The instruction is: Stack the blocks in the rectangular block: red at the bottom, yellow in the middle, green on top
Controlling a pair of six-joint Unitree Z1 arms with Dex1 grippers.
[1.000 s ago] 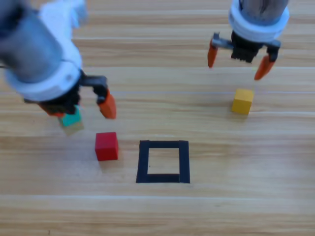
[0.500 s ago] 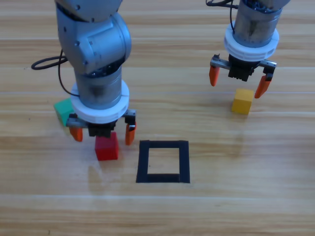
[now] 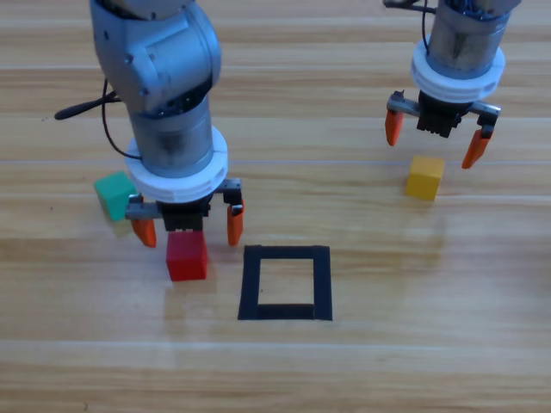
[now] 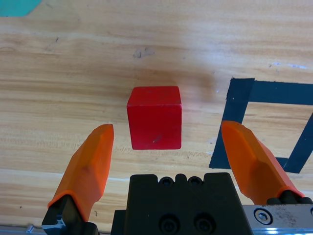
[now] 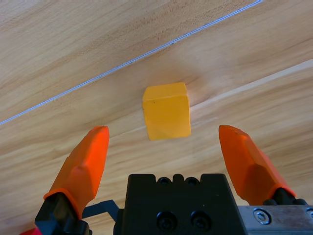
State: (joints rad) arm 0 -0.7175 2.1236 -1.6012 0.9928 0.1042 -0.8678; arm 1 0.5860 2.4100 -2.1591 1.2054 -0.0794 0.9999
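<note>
The red cube [image 3: 187,257] [image 4: 154,117] rests on the wood just left of the black tape square [image 3: 286,283] [image 4: 266,122]. My left gripper [image 3: 188,225] [image 4: 168,134] hangs open right above it, one jaw on each side, not touching. The teal-green cube [image 3: 114,194] [image 4: 17,6] sits to the upper left of the red one. Farther right, the yellow cube [image 3: 425,177] [image 5: 166,110] lies alone, and my right gripper [image 3: 436,142] [image 5: 164,142] hovers open just beyond it, jaws spread wider than the cube.
The left arm's black cable [image 3: 90,107] trails over the wood at the upper left.
The left gripper has swung from over the green cube to straddle the red one. The right gripper has shifted a little to the right and lower, toward the yellow cube.
</note>
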